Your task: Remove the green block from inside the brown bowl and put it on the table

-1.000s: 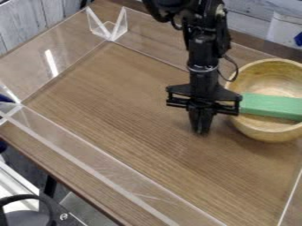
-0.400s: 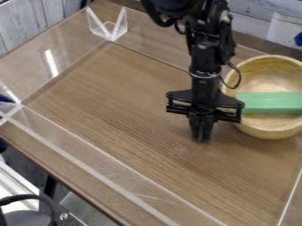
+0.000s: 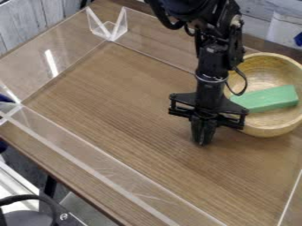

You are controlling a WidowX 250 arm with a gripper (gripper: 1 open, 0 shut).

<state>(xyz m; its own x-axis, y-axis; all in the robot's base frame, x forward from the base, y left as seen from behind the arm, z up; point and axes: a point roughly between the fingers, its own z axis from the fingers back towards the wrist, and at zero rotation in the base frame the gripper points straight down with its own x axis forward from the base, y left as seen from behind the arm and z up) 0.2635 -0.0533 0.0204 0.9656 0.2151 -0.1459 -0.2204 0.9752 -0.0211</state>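
The wide brown wood-grain table (image 3: pixel 106 110), edged with low clear acrylic walls, carries a round light-tan wooden bowl (image 3: pixel 283 124) close to its right edge, about midway along it.

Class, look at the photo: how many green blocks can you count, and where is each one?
1. The single green block rests inside the brown bowl at the right of the table, beside the gripper. The arm could hide another.
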